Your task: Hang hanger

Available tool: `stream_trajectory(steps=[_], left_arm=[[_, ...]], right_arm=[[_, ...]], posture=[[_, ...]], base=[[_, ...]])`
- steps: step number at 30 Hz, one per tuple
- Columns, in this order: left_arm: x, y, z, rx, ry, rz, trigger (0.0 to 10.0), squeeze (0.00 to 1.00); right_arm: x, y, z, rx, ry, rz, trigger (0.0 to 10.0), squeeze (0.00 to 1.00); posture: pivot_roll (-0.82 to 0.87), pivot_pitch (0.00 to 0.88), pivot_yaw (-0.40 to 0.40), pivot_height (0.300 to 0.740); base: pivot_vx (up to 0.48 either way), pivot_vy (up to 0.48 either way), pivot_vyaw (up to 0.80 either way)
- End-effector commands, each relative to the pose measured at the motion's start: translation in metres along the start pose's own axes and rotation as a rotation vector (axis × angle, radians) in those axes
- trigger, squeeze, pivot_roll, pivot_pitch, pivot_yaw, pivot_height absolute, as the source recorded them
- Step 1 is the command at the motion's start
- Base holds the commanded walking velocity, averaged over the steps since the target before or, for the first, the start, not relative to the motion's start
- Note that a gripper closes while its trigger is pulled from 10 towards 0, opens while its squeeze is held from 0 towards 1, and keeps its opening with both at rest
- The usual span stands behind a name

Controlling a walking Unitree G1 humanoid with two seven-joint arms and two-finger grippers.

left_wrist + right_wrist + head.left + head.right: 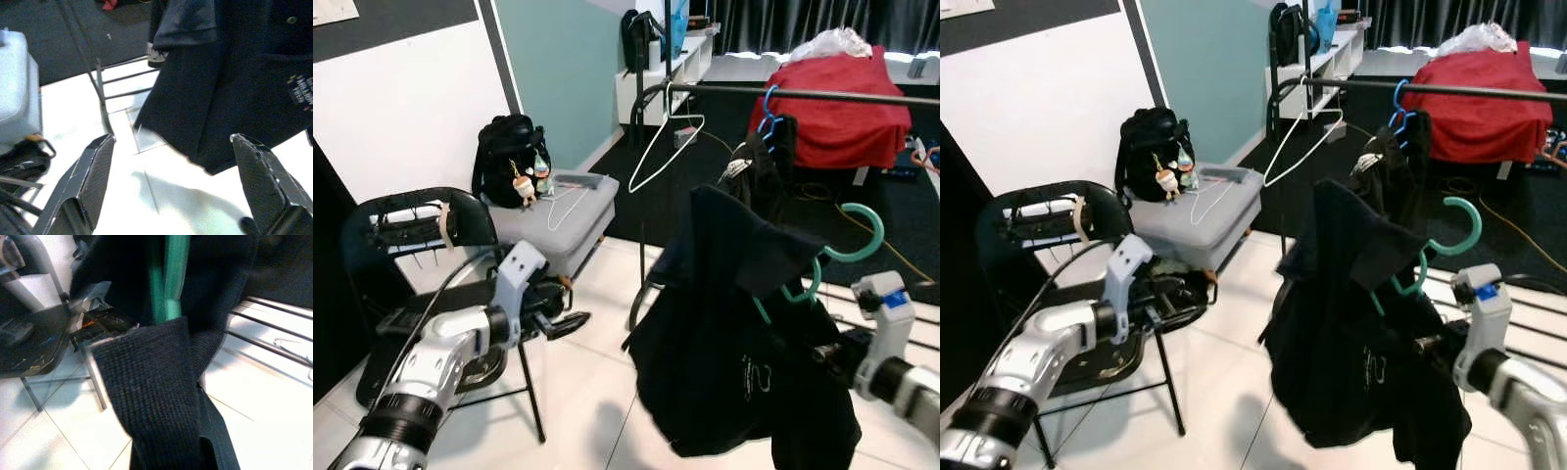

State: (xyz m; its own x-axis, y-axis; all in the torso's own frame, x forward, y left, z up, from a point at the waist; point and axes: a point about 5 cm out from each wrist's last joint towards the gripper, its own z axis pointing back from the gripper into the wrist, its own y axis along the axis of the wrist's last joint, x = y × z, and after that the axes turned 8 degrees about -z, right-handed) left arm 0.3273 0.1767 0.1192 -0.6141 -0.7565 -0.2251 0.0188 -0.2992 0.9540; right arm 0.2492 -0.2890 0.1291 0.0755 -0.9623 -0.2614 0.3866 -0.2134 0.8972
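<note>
- Starting at your left, you have the left gripper (570, 321) held out over the black folding chair (382, 235), fingers spread wide with nothing between them; its wrist view looks past both fingers (88, 176) at bare white tile and the hem of the dark clothes
- Behind the chair you can count one grey storage box (570, 211) with one black backpack (509, 157) standing on it
- On the clothes rail (803, 94) you can count two hangers already in place: one white wire hanger (668, 147), empty, and one blue hanger (770, 116) with a dark garment under it
- In the middle hangs the task's thing, one green hanger (850, 245) loaded with a black garment (724, 333); its hook sits below the rail and apart from it, so the hanging is not yet done
- At your right, the right gripper (1435, 345) is buried in the cloth; its wrist view shows green plastic and black knit close up, and it appears clamped on the green hanger, bearing the load
- What's left, as I judge it: raise the hook over the rail, settle it, let go
</note>
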Motion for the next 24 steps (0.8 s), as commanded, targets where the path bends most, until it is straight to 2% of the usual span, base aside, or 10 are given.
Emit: stream_trajectory(steps=[1,2,3,5,7,8,12,15,18,24], left_arm=[[-0.004,-0.007,0.002,-0.029,0.068,-0.007,10.0,0.00],[0.013,-0.023,0.000,-0.072,0.179,0.034,10.0,0.00],[0.013,-0.023,0.000,-0.072,0.179,0.034,10.0,0.00],[0.051,-0.037,0.007,-0.117,0.319,0.063,10.0,0.00],[0.061,-0.040,0.010,-0.129,0.336,0.112,10.0,0.00],[0.066,-0.040,0.013,-0.130,0.346,0.118,10.0,0.00],[0.070,-0.040,0.014,-0.123,0.338,0.097,10.0,0.00],[0.072,-0.035,0.008,-0.096,0.333,0.061,10.0,0.00],[0.071,-0.034,0.006,-0.080,0.353,0.059,10.0,0.00],[0.067,-0.030,0.003,-0.058,0.439,0.070,10.0,0.00]], right_arm=[[0.001,0.002,-0.001,0.021,-0.042,-0.006,5.3,0.00],[-0.008,-0.022,-0.014,0.010,-0.140,-0.084,10.0,0.00],[-0.008,-0.022,-0.014,0.010,-0.140,-0.084,10.0,0.00],[-0.038,-0.072,-0.027,-0.009,-0.312,-0.144,10.0,0.00],[-0.045,-0.072,-0.027,0.034,-0.344,-0.134,10.0,0.00],[-0.039,-0.070,-0.026,0.065,-0.390,-0.172,10.0,0.00],[-0.030,-0.064,-0.025,0.099,-0.411,-0.208,10.0,0.00],[-0.033,-0.059,-0.029,0.117,-0.382,-0.167,10.0,0.00],[-0.034,-0.056,-0.033,0.130,-0.372,-0.150,10.0,0.00],[-0.036,-0.054,-0.038,0.148,-0.375,-0.151,10.0,0.00]], posture=[[-0.26,0.000,0.061,0.740],[-0.25,0.000,0.053,0.740],[-0.25,0.000,0.053,0.740],[-0.24,0.000,0.037,0.740],[-0.23,0.000,0.036,0.740],[-0.24,0.000,0.035,0.740],[-0.23,0.000,0.025,0.740],[-0.24,0.000,0.026,0.740],[-0.24,0.000,0.029,0.740],[-0.24,0.000,0.030,0.740]], base=[[0.000,0.000,0.00],[0.000,0.000,0.00],[0.000,0.000,0.00],[0.000,0.000,-0.76],[0.000,0.000,-0.76],[0.000,0.000,-0.76],[0.000,0.000,-0.76],[0.000,0.000,-0.76],[0.000,0.000,0.00],[0.424,0.000,0.00]])
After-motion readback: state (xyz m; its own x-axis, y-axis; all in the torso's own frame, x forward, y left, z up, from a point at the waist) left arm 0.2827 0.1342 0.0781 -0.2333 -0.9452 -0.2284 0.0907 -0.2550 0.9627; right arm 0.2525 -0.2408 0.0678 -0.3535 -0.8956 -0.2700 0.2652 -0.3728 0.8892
